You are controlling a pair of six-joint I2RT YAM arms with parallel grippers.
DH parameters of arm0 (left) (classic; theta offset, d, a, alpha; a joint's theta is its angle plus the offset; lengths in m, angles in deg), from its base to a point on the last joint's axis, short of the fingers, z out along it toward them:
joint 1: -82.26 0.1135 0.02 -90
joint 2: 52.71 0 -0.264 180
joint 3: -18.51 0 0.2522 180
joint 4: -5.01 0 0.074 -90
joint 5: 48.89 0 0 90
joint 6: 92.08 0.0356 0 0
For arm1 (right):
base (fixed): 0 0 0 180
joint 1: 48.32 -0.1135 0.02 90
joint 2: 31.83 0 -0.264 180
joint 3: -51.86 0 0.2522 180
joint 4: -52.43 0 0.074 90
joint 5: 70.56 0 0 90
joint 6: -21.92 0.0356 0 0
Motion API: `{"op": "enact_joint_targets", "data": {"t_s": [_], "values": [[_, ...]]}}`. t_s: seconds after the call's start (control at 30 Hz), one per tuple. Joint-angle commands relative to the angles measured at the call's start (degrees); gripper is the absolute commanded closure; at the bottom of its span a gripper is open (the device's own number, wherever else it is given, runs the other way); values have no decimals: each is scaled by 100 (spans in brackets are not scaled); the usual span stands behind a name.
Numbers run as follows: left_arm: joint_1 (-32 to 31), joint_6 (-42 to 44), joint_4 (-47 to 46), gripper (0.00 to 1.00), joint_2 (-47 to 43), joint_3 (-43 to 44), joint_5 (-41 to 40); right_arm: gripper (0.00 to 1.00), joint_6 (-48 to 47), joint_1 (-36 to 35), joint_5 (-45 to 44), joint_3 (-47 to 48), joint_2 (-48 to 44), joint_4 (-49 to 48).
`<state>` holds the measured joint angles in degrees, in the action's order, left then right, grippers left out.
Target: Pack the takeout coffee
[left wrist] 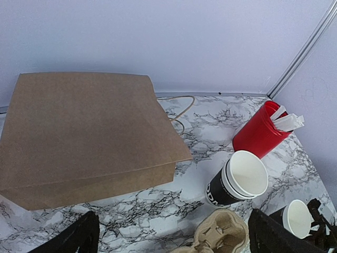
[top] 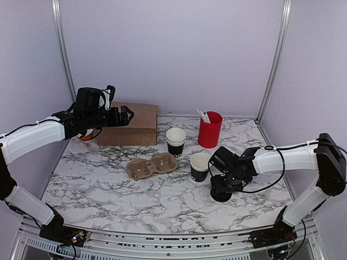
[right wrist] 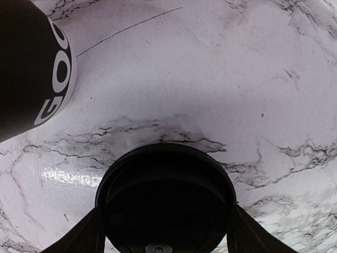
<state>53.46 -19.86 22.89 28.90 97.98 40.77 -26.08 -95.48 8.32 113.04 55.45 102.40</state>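
Right hand [top: 221,187] low on table [top: 108,179], fingers [right wrist: 79,240] clamped either side of round black lid [right wrist: 166,195]. Coffee cup [top: 199,166], lidless w/ white lettering, stands on table just left of lid, beside cardboard cup carrier [top: 152,166]. Left hand [top: 120,115] wide open, raised over brown bag [top: 133,123] at back-left.

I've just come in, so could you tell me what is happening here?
The right gripper grips a round black plastic lid down at the marble table, beside the lidless black paper cup with white lettering. The left gripper hangs open, raised near the brown paper bag. The cardboard cup carrier lies empty.
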Motion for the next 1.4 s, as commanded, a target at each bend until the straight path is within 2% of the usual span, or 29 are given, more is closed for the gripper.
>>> {"op": "enact_joint_targets", "data": {"t_s": [0.0, 0.17, 0.4, 0.6, 0.87, 1.03, 1.37], "values": [[-4, -15, 10, 1, 11, 11, 44, 24, 0, -35, -5, -75, 351, 134], [-4, -6, 23, 1, -12, 12, 34, 23, -60, -39, -48, 16, 399, 199], [-6, -19, 20, 1, -22, 12, 51, 26, -34, -39, -189, 162, 257, 397], [-8, -40, 19, 1, -30, 12, 59, 27, -82, 37, -469, 490, -120, 823], [-5, -51, 21, 1, -38, 20, 86, 27, -279, 501, -387, 753, -859, 1088], [-5, -61, 19, 1, -61, 21, 94, 27, -555, 637, -428, 1302, -934, 1317], [-5, -103, 27, 1, -67, 33, 130, 27, -1291, 644, -576, 2771, -410, 1592]]}}
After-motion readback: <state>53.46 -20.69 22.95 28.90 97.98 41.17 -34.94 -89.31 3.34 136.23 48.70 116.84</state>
